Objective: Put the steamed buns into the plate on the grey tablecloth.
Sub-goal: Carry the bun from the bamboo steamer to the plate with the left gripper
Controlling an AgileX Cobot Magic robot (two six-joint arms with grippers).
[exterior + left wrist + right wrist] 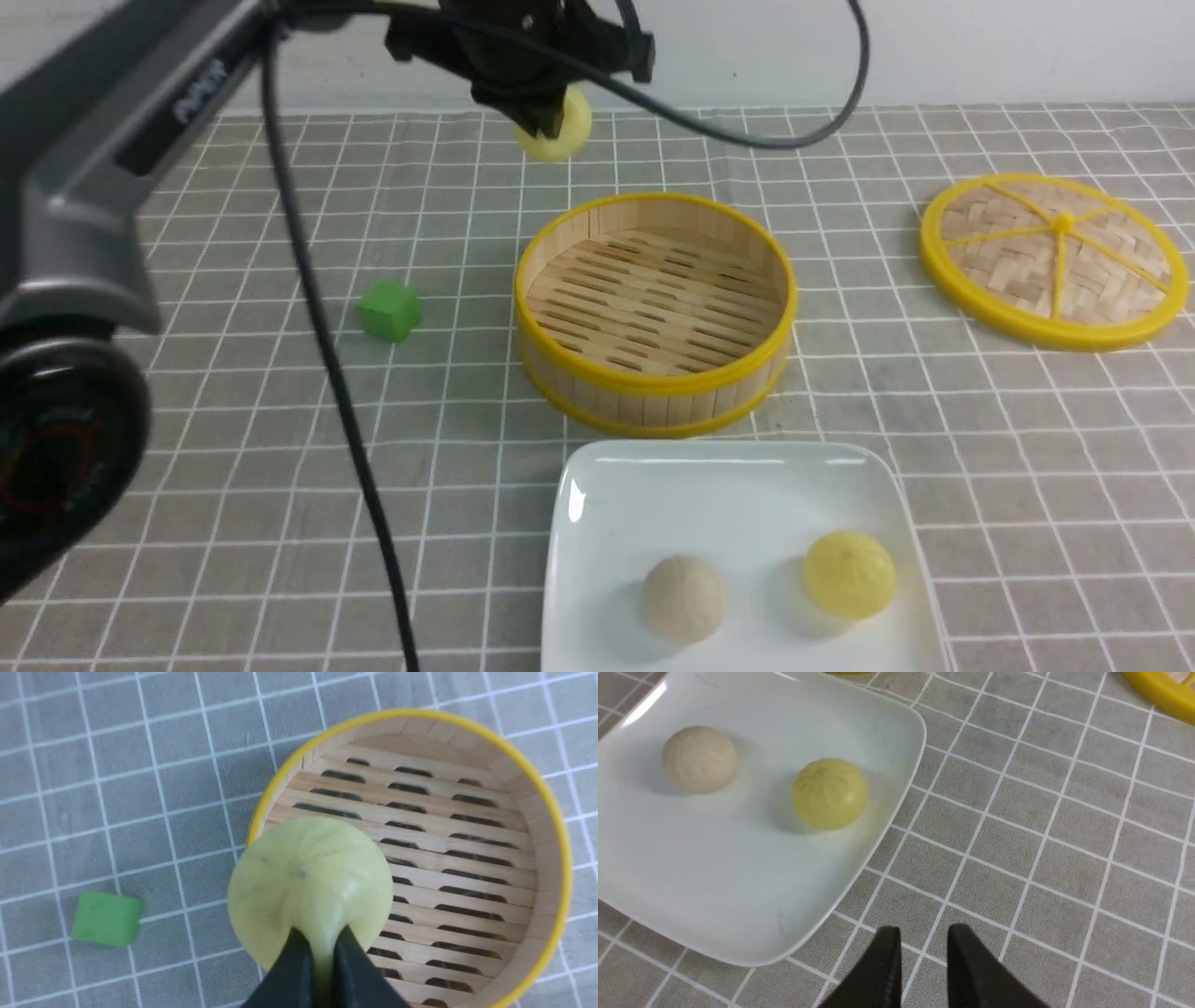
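My left gripper (546,117) is shut on a pale yellow steamed bun (560,131) and holds it high above the far left rim of the bamboo steamer. In the left wrist view the gripper (322,940) pinches the bun (308,877) at its edge. The white plate (653,485) lies on the grey tablecloth (233,467) at the front. It holds a beige-white bun (683,597) and a pale yellow bun (850,574). My right gripper (923,935) is empty, its fingers partly open, above the cloth beside the plate (691,882), the beige bun (699,759) and the yellow bun (830,793).
The round yellow-rimmed steamer (653,397) stands empty just behind the plate and shows in the left wrist view (556,858). Its woven lid (1055,261) lies flat at the back right. A green cube (390,310) sits left of the steamer.
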